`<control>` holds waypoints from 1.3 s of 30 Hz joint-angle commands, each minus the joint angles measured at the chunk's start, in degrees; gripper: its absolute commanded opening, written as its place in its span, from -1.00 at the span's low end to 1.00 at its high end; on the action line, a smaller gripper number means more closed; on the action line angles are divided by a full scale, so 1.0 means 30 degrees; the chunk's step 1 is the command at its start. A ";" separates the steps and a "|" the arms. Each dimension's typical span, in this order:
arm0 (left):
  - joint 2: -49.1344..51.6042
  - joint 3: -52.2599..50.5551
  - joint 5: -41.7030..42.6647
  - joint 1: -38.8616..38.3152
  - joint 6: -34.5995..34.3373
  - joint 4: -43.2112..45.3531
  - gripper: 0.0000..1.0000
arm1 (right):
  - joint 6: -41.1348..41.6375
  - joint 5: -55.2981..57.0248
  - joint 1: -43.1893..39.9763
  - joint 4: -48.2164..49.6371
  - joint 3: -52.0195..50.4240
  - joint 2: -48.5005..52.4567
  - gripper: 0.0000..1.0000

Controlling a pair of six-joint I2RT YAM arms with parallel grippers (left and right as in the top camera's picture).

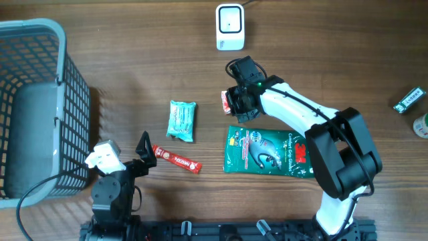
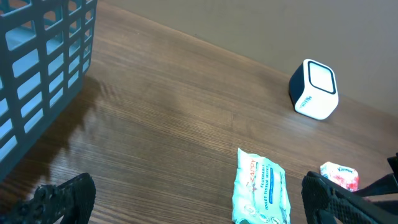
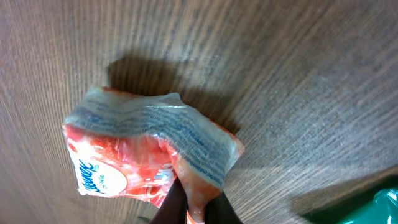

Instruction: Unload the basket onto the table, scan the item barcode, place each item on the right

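Note:
A red and white plastic packet (image 3: 143,162) is pinched by one edge between the shut fingers of my right gripper (image 3: 194,202), with printed text on its clear side. Overhead, the right gripper (image 1: 235,104) and the packet (image 1: 228,100) are at mid-table, a short way in front of the white barcode scanner (image 1: 229,27) at the far edge. In the left wrist view the scanner (image 2: 314,89) faces up and the packet (image 2: 339,175) shows at lower right. My left gripper (image 1: 144,150) rests near the front edge, wide open and empty, its fingers (image 2: 62,199) spread apart.
A grey basket (image 1: 40,100) fills the left side. A teal wipes pack (image 1: 181,120) and a red snack stick (image 1: 176,159) lie left of centre. A green glove pack (image 1: 267,152) lies under the right arm. Small items (image 1: 408,100) sit at the right edge.

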 commanded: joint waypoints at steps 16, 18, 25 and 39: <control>-0.0029 -0.0095 0.0233 -0.0073 0.0029 0.0117 1.00 | -1.0848 -0.5559 -0.0736 -0.4495 -0.0131 -0.9690 -0.91; -0.0029 -0.0095 0.0233 -0.0073 0.0029 0.0117 1.00 | -1.0921 -0.8087 -0.1494 -0.6761 -0.0131 -1.0630 -0.84; -0.0029 -0.0095 0.0233 -0.0073 0.0029 0.0117 1.00 | -0.8976 -1.4229 -0.2448 -1.3930 -0.0138 -1.0994 -0.91; -0.0029 -0.0095 0.0233 -0.0073 0.0029 0.0117 1.00 | -1.3172 -1.7384 -0.3555 -1.5839 -0.0146 -0.9114 -0.91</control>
